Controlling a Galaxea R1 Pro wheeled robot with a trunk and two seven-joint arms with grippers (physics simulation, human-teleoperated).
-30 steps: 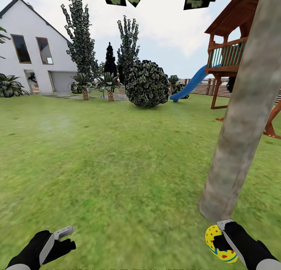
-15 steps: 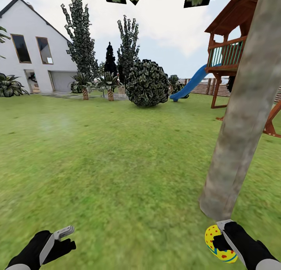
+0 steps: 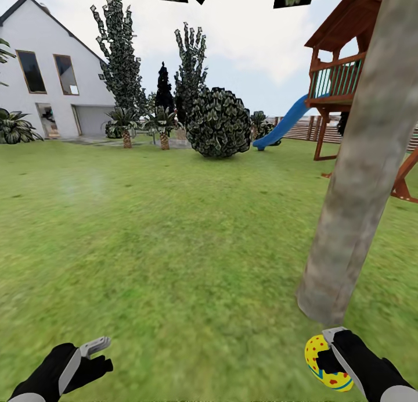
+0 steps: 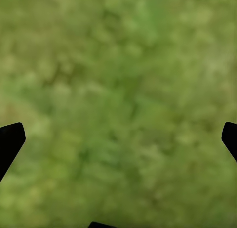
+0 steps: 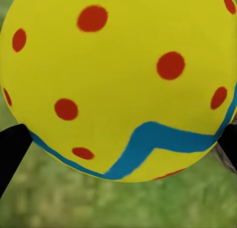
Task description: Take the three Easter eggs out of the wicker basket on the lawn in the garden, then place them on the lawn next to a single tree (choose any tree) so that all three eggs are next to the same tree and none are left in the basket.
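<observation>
A yellow Easter egg (image 3: 320,362) with red dots and a blue zigzag band is held just above the lawn (image 3: 174,245), my right gripper (image 3: 326,358) shut on it at the lower right of the head view. Close up in the right wrist view the same egg (image 5: 118,79) sits between the dark fingertips (image 5: 12,149). The tree (image 3: 360,175), a thick grey-brown trunk, rises right behind that gripper. My left gripper (image 3: 96,351) hangs open over bare grass at the lower left; the left wrist view has grass (image 4: 118,104) between its spread fingertips (image 4: 10,141). The wicker basket is out of view.
A round dark bush (image 3: 219,124) stands mid-distance, with tall narrow trees (image 3: 119,53) and a white house (image 3: 52,82) behind it. A wooden play tower (image 3: 342,71) with a blue slide (image 3: 284,126) is at the far right.
</observation>
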